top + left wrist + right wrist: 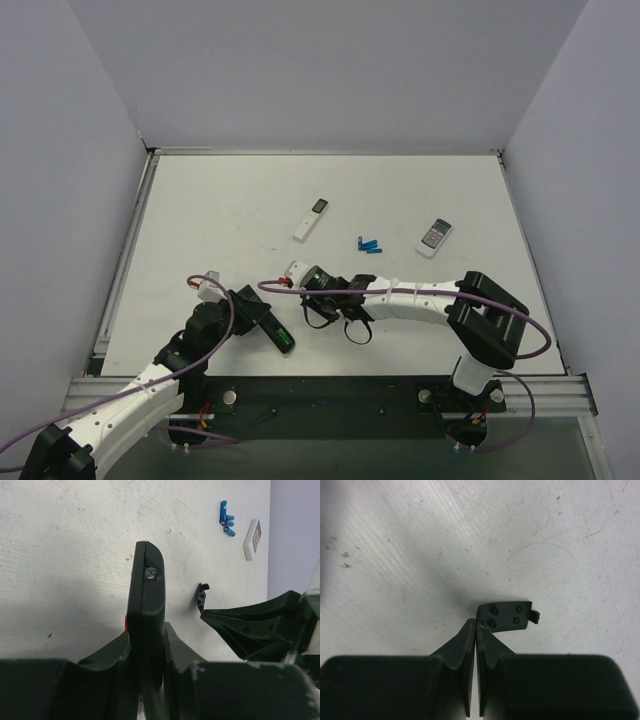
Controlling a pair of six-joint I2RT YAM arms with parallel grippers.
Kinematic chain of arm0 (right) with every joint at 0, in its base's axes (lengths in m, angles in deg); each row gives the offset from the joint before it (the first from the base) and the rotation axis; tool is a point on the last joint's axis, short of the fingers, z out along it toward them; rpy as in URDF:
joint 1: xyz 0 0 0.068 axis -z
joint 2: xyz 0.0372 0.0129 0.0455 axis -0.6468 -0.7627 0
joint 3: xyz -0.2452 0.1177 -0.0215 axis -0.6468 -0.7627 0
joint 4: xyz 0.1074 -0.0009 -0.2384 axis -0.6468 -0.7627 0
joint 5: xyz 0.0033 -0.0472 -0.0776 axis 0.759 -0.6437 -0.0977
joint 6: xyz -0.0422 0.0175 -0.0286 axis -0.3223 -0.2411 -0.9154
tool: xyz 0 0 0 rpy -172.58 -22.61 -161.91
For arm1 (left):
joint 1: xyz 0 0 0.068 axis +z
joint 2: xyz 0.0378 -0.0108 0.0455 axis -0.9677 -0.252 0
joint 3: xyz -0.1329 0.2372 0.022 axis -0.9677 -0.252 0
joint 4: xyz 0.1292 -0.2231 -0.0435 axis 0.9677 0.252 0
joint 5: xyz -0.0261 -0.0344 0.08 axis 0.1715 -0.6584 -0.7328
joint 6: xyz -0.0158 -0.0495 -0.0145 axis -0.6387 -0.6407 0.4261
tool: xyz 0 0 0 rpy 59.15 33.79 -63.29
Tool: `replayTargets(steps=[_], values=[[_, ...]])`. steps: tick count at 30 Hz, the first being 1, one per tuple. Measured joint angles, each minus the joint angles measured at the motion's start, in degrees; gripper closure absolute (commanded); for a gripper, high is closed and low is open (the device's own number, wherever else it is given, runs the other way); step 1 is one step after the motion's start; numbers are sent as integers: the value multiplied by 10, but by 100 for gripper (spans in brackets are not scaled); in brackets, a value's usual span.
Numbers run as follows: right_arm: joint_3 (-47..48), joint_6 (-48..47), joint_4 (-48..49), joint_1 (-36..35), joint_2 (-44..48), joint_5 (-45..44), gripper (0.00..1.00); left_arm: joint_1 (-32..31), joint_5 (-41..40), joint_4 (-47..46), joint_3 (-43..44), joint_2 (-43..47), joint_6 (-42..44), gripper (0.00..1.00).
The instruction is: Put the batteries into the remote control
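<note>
1. The left gripper (146,636) is clamping narrow on the remote control (146,590). It is holding the remote on edge over the left front of the table (220,210), and the long black body is sticking out past the fingers.
2. The only container here is the remote's battery bay. In the top view a green streak is showing at the near end of the remote. It is looking like the batteries (286,344) lying in the open bay, but whether 1 or 2 cells are in there cannot be told.
3. The right gripper (476,624) is pinching fully together, its tips nipping the corner of a small black battery cover (507,614). The cover is jutting sideways over the table, near the remote control but apart from it.
4. Farther back, a slim white remote (311,219), a cluster of small blue cells (369,244) and a short white remote (435,237) are lying well apart from both grippers.
5. The left wrist camera is seeing the remote control edge-on, so its button face and bay are staying hidden. Only slivers of red and green are peeking out at its left side.
6. In the top view the right wrist and its cables are making the cover impossible to pick out. The left fingers are blending into the remote's black body.
</note>
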Motion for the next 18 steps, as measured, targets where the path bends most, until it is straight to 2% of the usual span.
replayTargets(steps=[6, 12, 15, 16, 18], values=[[-7, 26, 36, 20, 76, 87, 100, 0, 0, 5, 0, 14, 0, 100], [-57, 134, 145, 132, 145, 237, 100, 0, 0, 6, 0, 21, -1, 100], [-82, 166, 165, 175, 143, 273, 89, 0, 1, 7, 0, 22, -2, 100], [-84, 166, 158, 179, 141, 277, 80, 0, 1, 7, 0, 22, -2, 100], [-84, 162, 146, 173, 137, 280, 73, 0, 2, 9, 0, 23, -2, 100]])
